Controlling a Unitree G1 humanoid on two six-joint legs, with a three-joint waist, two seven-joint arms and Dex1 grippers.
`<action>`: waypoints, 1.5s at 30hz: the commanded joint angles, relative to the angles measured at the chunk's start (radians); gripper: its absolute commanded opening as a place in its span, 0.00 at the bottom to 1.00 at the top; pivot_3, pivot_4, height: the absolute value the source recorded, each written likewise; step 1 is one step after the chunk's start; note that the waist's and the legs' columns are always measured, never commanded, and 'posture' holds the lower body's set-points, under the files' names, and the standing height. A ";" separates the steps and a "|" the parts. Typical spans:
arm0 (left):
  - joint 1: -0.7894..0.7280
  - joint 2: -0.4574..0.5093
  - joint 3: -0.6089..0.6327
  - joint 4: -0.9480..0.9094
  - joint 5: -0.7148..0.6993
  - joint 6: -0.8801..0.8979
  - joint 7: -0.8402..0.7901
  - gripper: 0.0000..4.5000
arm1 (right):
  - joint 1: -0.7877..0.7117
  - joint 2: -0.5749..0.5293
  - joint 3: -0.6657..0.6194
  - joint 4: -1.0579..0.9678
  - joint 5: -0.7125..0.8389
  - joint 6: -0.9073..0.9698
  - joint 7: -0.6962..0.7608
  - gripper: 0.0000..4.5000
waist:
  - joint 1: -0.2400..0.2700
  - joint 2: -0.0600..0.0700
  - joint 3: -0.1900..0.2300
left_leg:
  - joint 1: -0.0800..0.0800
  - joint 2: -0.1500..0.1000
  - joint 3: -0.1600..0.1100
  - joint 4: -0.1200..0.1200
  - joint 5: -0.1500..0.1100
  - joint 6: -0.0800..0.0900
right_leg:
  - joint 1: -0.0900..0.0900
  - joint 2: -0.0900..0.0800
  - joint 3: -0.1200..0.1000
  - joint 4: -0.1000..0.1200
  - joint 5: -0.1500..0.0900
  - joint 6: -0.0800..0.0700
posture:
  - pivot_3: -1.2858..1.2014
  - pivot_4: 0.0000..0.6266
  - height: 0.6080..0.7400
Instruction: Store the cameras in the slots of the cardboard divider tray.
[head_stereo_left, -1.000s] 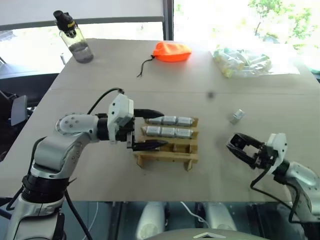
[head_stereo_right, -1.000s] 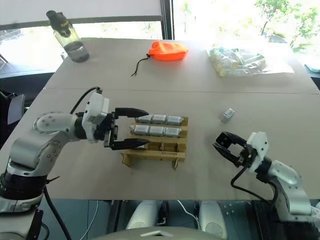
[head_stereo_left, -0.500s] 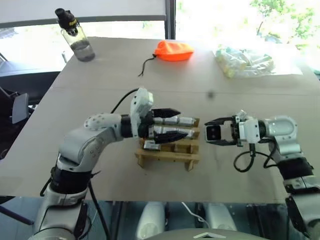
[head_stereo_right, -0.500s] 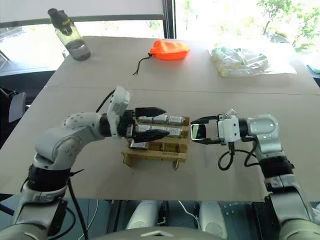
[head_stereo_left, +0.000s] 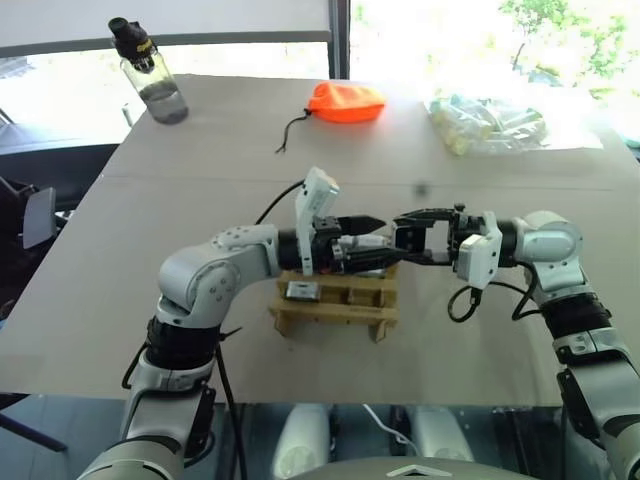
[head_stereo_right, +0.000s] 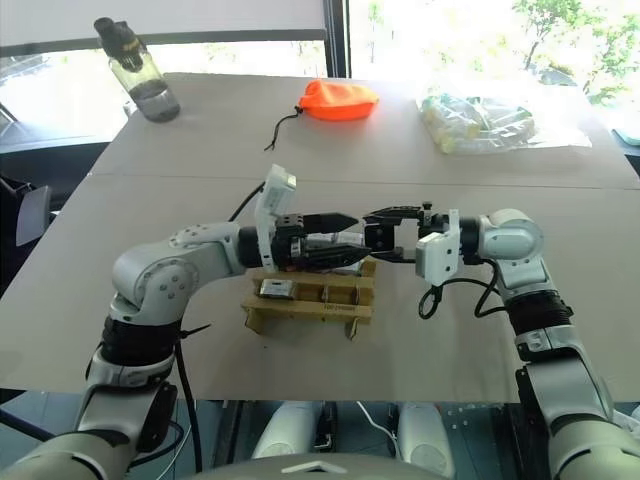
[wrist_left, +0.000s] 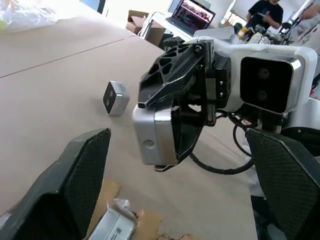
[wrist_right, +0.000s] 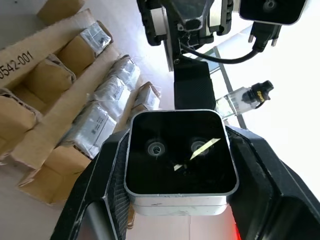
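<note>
Both arms have swung together above the cardboard divider tray (head_stereo_left: 335, 305) mid-counter; right gripper (head_stereo_left: 408, 238) clasps one camera (wrist_right: 179, 157), facing the wide-spread left gripper (head_stereo_left: 368, 240). One camera (wrist_left: 115, 97) lies loose.

A wide tan-topped table (head_stereo_left: 180, 200) with a seam across it stood against tall bright windows (head_stereo_left: 480, 30) showing green foliage; a grey blind (head_stereo_left: 160, 18) hung over the far left edge, and strong daylight washed the far right corner
</note>
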 joint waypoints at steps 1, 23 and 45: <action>-0.031 0.004 0.007 0.016 0.007 -0.028 -0.016 1.00 | -0.030 -0.030 0.024 0.007 -0.020 -0.100 -0.032 0.45 | 0.000 0.000 0.000 | 0.000 0.000 0.000 0.000 0.000 0.000 | 0.000 0.000 0.000 0.000 0.000 0.000 | 0.52 0.24 0.89; -0.053 -0.037 -0.025 0.072 0.059 -0.067 -0.024 0.88 | -0.102 -0.058 0.119 0.079 -0.065 -0.193 -0.175 0.45 | 0.000 0.000 0.000 | 0.000 0.000 0.000 0.000 0.000 0.000 | 0.000 0.000 0.000 0.000 0.000 0.000 | 0.52 0.24 0.89; -0.064 -0.036 0.002 0.067 0.017 -0.005 -0.024 0.16 | -0.147 -0.095 0.113 0.153 -0.146 -0.246 -0.313 0.45 | -0.001 0.000 0.000 | 0.000 0.000 0.000 0.000 0.000 0.000 | 0.000 -0.001 0.000 0.000 0.000 0.000 | 0.52 0.24 0.89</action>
